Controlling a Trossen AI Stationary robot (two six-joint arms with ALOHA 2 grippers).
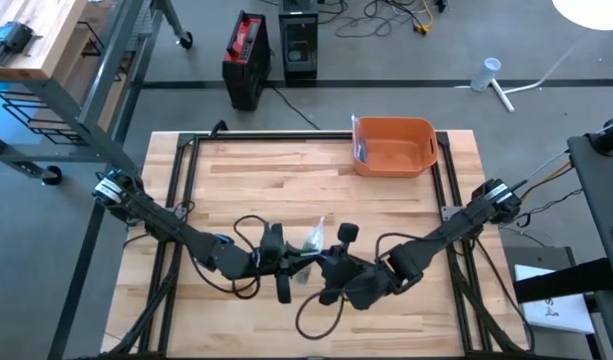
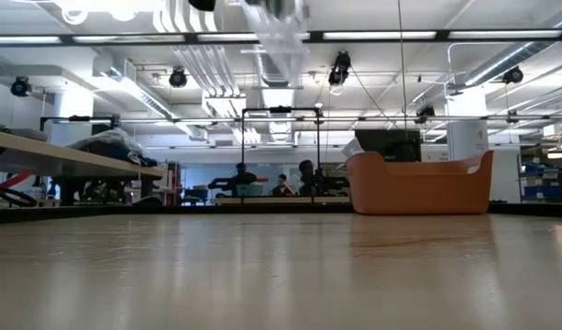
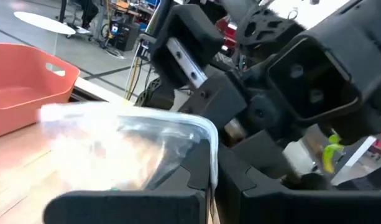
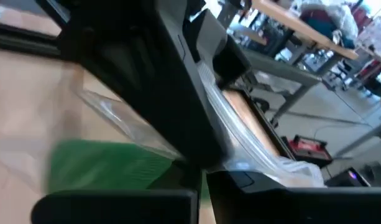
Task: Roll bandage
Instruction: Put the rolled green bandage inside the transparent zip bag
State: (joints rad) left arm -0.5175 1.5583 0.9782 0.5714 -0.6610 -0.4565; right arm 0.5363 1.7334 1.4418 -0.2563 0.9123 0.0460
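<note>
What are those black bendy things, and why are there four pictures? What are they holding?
Those are two robot arms working at a wooden table. Each ends in a pincer with two fingers. One picture looks straight down from above. One sits low at table height, looking across into the room. The other two come from small cameras on each arm's wrist. The left gripper and the right gripper meet near the table's middle, high above it. Both are shut on a clear plastic bag, each pinching one side. Something green shows through the bag; it may be the bandage, but I cannot be sure. An orange bin stands at the back of the table.
</note>
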